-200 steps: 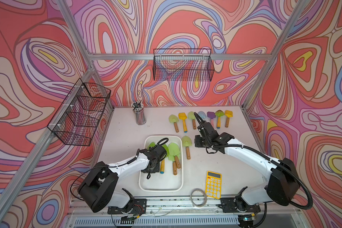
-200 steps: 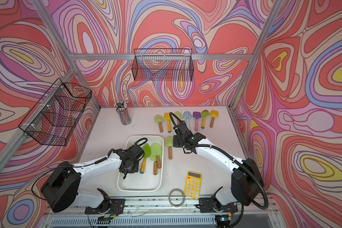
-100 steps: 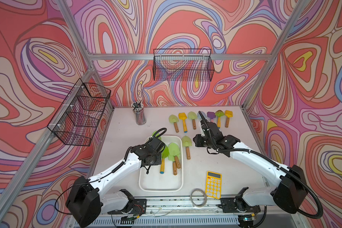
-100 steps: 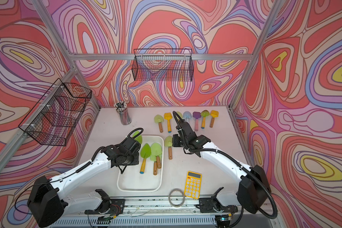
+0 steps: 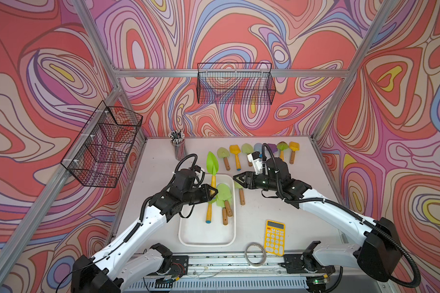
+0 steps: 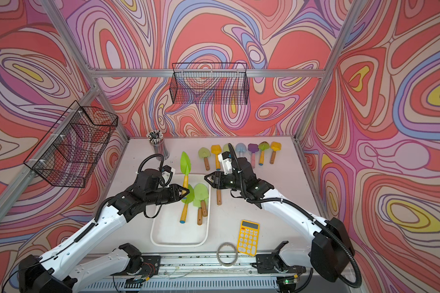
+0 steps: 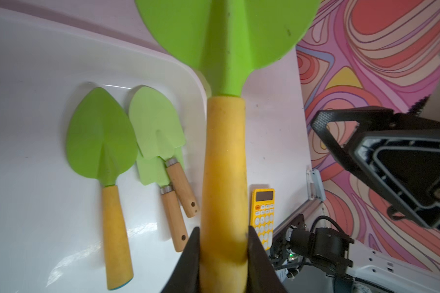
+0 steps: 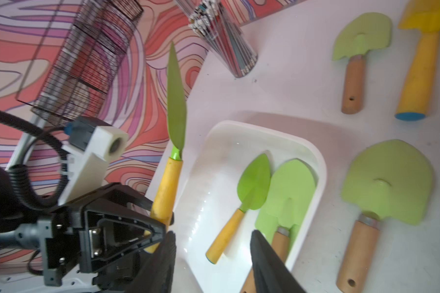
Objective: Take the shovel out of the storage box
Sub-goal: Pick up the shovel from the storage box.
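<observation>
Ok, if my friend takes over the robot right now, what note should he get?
Left gripper: shut on the green shovel by its yellow handle, holding it up over the storage box.
Right gripper: open, empty, near the box's far end.
Done: that shovel is lifted off the box floor.
Left: hand it over to the right gripper. Three other shovels lie in the box.

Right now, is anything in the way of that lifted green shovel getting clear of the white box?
Nothing visible blocks it. The left fingers hold the green shovel by its yellow handle, lifted above the storage box and the shovels lying in it. The right fingers hover open at the box's right rim, apart from the shovel.
</observation>
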Action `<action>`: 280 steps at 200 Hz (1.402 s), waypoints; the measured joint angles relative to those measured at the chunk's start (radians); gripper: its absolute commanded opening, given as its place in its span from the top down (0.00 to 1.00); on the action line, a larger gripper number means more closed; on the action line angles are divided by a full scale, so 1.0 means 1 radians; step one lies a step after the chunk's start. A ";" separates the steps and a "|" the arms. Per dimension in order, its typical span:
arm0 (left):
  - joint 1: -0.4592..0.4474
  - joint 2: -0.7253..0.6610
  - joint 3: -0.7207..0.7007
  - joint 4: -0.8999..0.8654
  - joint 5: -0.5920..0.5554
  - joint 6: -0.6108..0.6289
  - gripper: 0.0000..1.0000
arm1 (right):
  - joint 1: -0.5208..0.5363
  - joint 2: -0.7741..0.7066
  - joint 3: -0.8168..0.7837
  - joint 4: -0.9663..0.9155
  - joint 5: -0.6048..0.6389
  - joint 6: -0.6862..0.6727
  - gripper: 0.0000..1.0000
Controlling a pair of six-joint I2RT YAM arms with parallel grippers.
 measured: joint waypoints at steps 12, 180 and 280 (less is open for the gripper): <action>0.000 -0.007 -0.032 0.079 0.054 -0.037 1.00 | 0.000 0.000 -0.013 0.062 -0.040 0.031 0.50; 0.001 -0.008 -0.243 0.813 0.323 -0.383 1.00 | -0.022 0.072 -0.097 0.543 -0.269 0.283 0.61; 0.000 0.006 -0.271 0.904 0.358 -0.425 1.00 | -0.039 0.190 -0.098 0.820 -0.336 0.469 0.69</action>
